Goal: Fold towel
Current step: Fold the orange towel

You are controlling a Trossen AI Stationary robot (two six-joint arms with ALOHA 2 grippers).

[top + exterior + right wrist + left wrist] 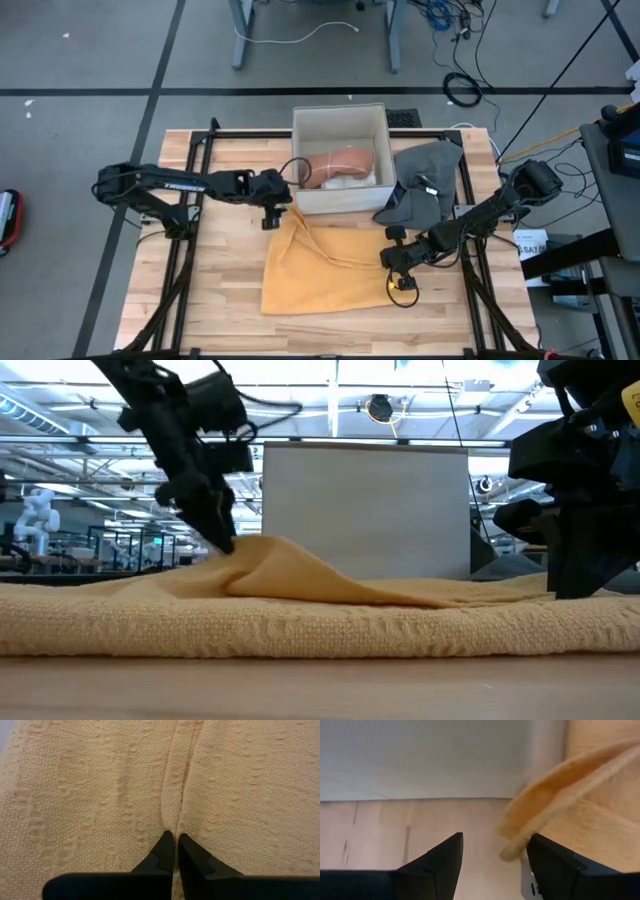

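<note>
A yellow towel (325, 270) lies spread on the wooden table, rumpled toward its far left corner (520, 837), which stands up a little off the wood. My left gripper (272, 215) hangs open at that corner, slanting down, with the corner's tip beside one finger (545, 855). In the low view its fingers (222, 540) reach the towel's raised hump (270, 565). My right gripper (400, 282) is shut on the towel at its right edge, about midway along it. My left gripper stands open with the towel's far left corner next to the inner side of one finger; I cannot tell whether it touches. My right gripper (174, 836) pinches a thin raised ridge of the towel (172, 820) between its two fingertips, slanting down from above. The cloth around the ridge lies flat on the table.
A white box (340, 120) with a pinkish cloth (340, 165) inside stands just beyond the towel, close to my left gripper. A grey cloth (425, 180) lies to the right of the box. Black frame rails (190, 270) run along the table's sides.
</note>
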